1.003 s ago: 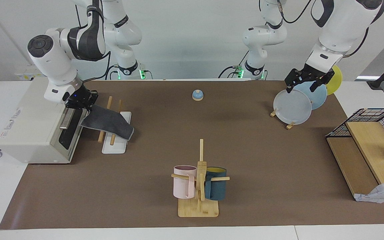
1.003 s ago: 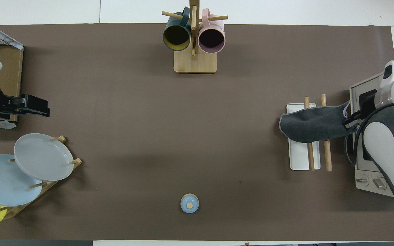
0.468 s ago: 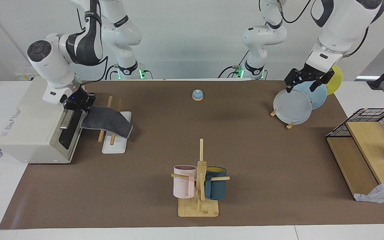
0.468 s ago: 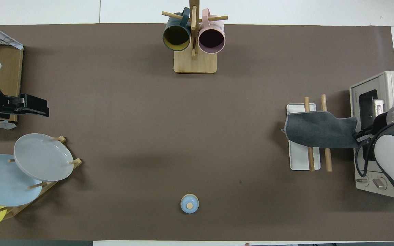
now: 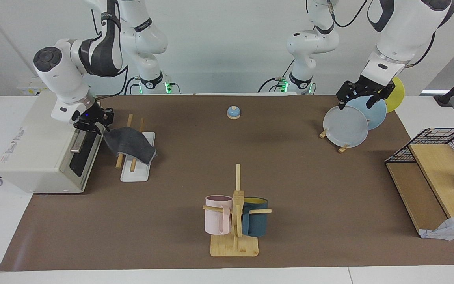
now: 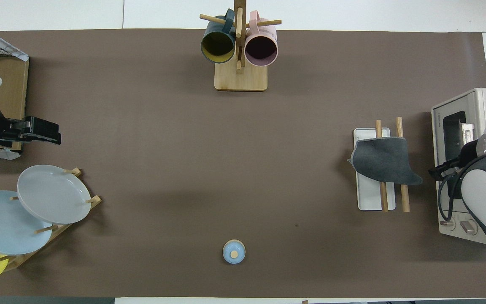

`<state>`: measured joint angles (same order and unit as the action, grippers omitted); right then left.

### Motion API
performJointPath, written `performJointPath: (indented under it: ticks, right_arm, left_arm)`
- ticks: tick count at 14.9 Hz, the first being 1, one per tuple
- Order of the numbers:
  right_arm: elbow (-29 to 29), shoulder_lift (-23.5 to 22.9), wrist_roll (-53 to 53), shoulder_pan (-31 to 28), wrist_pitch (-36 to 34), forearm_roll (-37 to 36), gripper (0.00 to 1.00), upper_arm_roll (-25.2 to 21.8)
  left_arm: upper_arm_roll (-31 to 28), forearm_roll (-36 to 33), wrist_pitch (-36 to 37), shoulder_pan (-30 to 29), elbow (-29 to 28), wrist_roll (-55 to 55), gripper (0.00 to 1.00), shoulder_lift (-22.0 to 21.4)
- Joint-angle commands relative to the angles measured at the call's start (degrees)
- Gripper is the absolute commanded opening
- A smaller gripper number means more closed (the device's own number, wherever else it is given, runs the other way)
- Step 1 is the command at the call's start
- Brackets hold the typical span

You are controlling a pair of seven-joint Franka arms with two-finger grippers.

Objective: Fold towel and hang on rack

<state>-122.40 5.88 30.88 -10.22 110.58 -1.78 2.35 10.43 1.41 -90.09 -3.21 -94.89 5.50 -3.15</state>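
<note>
Grey towel (image 5: pixel 129 144) draped over rack (image 5: pixel 134 172)

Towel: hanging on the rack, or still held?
Hanging: the towel drapes over both rack rods, and the right gripper is apart from it.

facing: high, toward robots | overhead: steep down, forward | shared: whole table (image 5: pixel 195 165)

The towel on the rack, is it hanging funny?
A bit. The towel drapes over both rods of the rack but sits crooked, one corner sticking out toward the toaster oven.
</note>
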Motion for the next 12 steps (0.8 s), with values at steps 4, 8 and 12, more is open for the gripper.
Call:
performJointPath:
  ticks: [4, 8, 12]
  right_arm:
    - [2.41, 1.24, -0.46, 0.03, -1.41, -0.42, 1.0, 1.07]
    - [10.85, -0.17, -13.16, 3.35, -6.43, -0.24, 1.0, 1.34]
    - [20.86, -3.59, -21.8, 6.79, -14.86, -0.77, 1.0, 1.34]
  left_arm:
    - [-0.5, 0.26, -1.05, 0.22, -1.61, -0.14, 1.0, -1.42]
    - [-0.5, 0.26, -0.96, 0.22, -1.61, -0.14, 1.0, -1.42]
    - [-0.5, 0.26, -1.05, 0.22, -1.61, -0.14, 1.0, -1.42]
